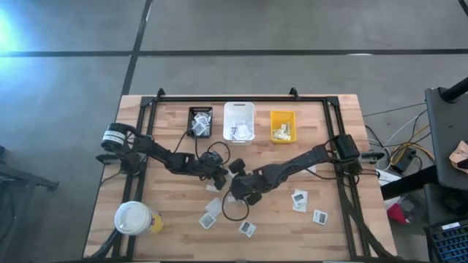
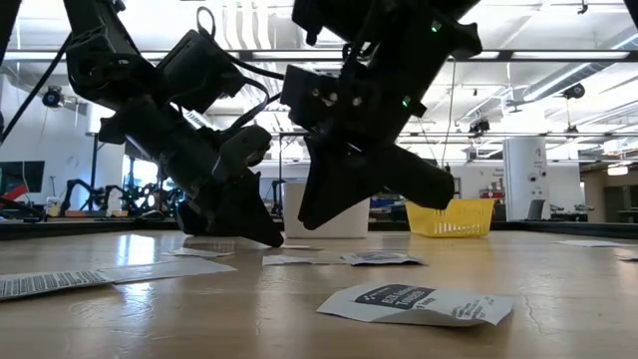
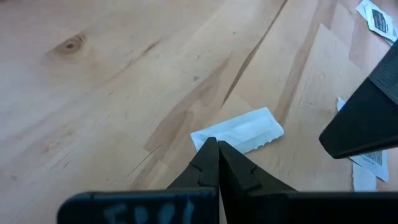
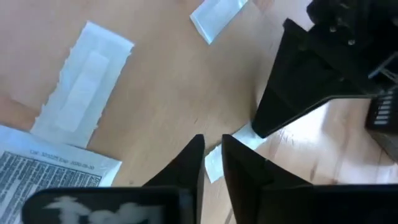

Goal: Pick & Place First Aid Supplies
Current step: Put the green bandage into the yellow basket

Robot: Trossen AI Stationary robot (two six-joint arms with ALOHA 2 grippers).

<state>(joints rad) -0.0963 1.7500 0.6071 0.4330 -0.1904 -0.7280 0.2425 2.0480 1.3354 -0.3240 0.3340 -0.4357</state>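
Your cup (image 1: 134, 218) sits at the table's near-left corner. Left gripper (image 3: 217, 147) is low at table centre, fingers pressed together, tips at the edge of a white strip packet (image 3: 239, 131) — pinched or just touching, can't tell. Right gripper (image 4: 213, 144) is right beside it, tips down over a small white packet (image 4: 214, 162), a narrow gap between the fingers, nothing clearly held. Loose packets (image 1: 246, 228) lie on the wood nearer you — more (image 1: 300, 199) to the right. Black bin (image 1: 200, 122), white bin (image 1: 239, 121), yellow bin (image 1: 283, 126) line the far side.
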